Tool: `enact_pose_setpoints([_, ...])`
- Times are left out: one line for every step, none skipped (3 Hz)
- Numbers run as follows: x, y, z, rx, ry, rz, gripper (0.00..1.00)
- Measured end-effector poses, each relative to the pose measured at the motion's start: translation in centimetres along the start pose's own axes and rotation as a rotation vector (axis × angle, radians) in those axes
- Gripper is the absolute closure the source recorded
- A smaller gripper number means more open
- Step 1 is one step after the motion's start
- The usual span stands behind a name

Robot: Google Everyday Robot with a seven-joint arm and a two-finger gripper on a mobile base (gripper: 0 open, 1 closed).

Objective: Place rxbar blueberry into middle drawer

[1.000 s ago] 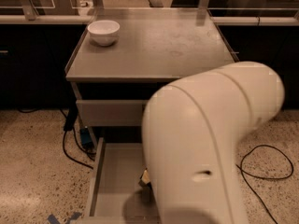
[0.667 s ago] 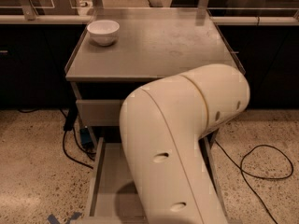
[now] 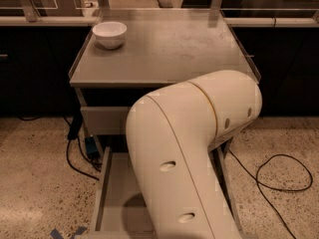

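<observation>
A big cream-white robot arm fills the lower middle of the view. It bends like a fat elbow, with the round top near the right side of the cabinet and the long part running down to the bottom edge. It has small dark oval holes in its shell.

The claw is out of sight. The fat arm blocks much of the view, so I cannot tell whether the claw is wide, narrow or holding something.

The middle drawer is pulled out toward me in the lower part of the view. I can see its flat grey floor and its thin left wall. The arm covers most of the drawer, and a dark shadow lies on the floor just beside the arm. I cannot see the rxbar blueberry, so I cannot tell where it is.

Above the open drawer is a pale drawer front, just under the grey tabletop. A white bowl stands upright near the far left corner of the tabletop.

On the speckled floor a black cable loops at the right. More dark cables hang at the left of the cabinet.
</observation>
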State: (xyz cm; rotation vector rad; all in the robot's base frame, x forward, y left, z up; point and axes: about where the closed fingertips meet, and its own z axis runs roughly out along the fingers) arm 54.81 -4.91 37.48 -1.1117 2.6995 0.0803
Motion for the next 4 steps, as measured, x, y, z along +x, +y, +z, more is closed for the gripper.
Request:
enact_pose_setpoints([0.00,0.00,0.00,0.000,0.000,0.000,0.35])
enact_pose_setpoints([0.00,0.00,0.00,0.000,0.000,0.000,0.12])
enact_pose_setpoints([0.01,0.01,0.01,0.000,0.000,0.000,0.00])
enact_pose_setpoints([0.01,0.01,0.01,0.000,0.000,0.000,0.00])
